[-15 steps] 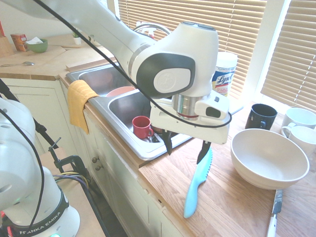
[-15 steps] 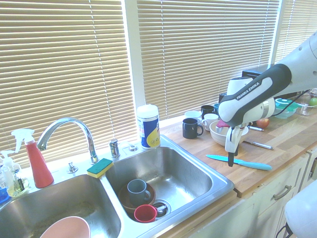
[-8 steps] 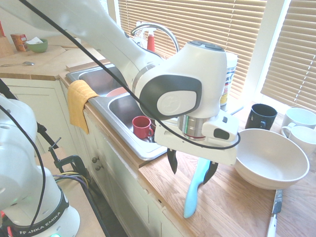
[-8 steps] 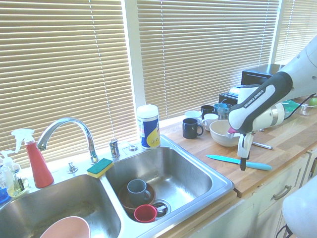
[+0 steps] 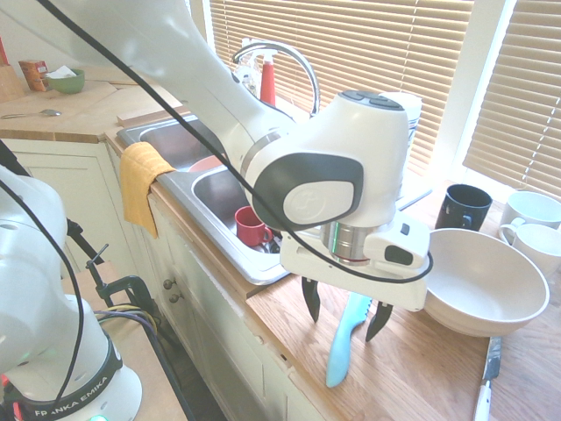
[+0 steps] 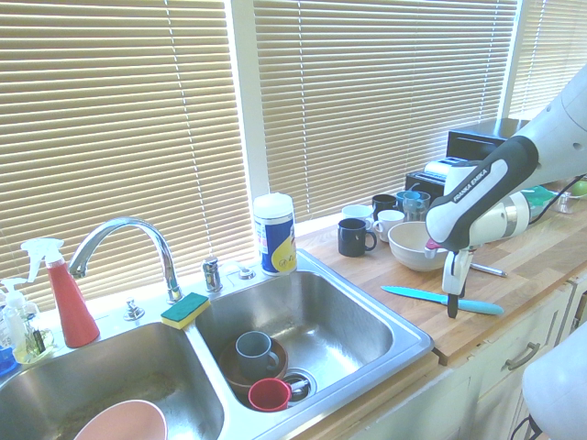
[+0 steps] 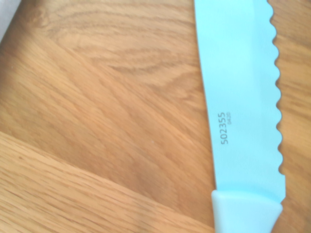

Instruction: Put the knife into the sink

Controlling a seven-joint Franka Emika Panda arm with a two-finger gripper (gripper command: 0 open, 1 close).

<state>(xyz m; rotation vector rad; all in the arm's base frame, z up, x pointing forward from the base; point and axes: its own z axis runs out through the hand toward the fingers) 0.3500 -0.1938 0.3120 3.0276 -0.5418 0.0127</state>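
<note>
The knife (image 7: 243, 97) blade carries the number "502355". The arm (image 6: 477, 183) shows "FRANKA EMIKA" on its side.

Kitchen setting. Wooden countertop (image 5: 421, 368) in warm oak tone, grain visible in wrist view (image 7: 97, 121). Cream cabinet fronts (image 5: 219, 324) below, with dark metal handles. Windows behind the counter covered by closed horizontal blinds (image 6: 138, 119) in tan; strong daylight comes through the slats, frames (image 6: 240, 101) white. A 2nd stretch of wooden counter (image 5: 61, 110) runs along the far wall in the first exterior view. A yellow cloth (image 5: 140, 180) hangs over the counter edge.
</note>
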